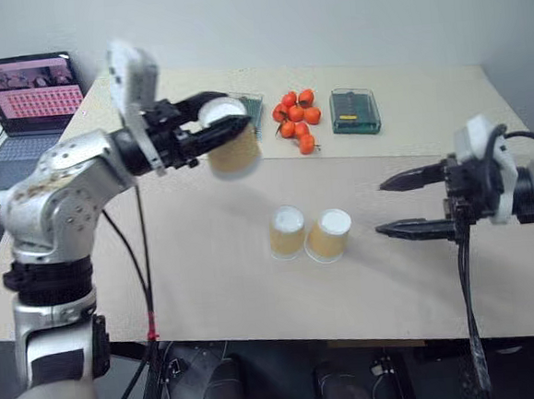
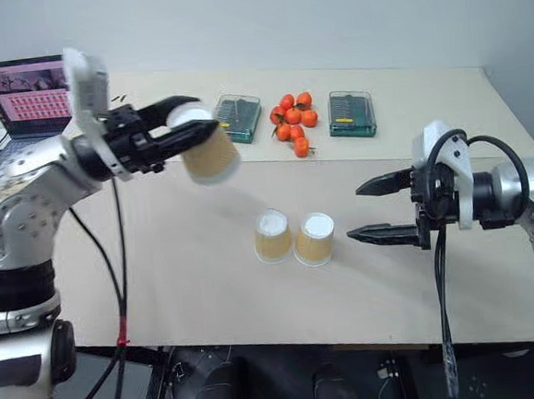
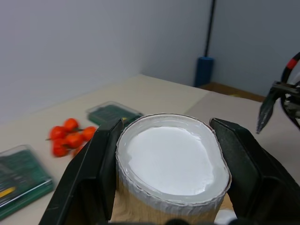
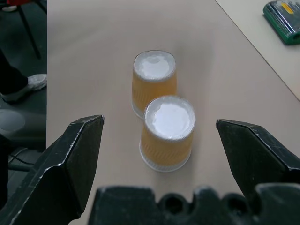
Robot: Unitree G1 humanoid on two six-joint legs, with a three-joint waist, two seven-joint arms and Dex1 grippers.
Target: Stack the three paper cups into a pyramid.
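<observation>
Two paper cups stand upside down and side by side on the tan table: one on the left, the other touching it on the right. The third paper cup is held high in the air, tilted, with my left gripper shut on it near its white base. My right gripper hangs open just right of the standing pair, its fingers pointing toward them with nothing between. In the right wrist view the two cups sit between the spread fingers, some way ahead.
A cluster of small orange fruits and two green clear-lidded boxes lie at the back of the table. An open laptop stands at the far left. The table's front edge runs well below the standing cups.
</observation>
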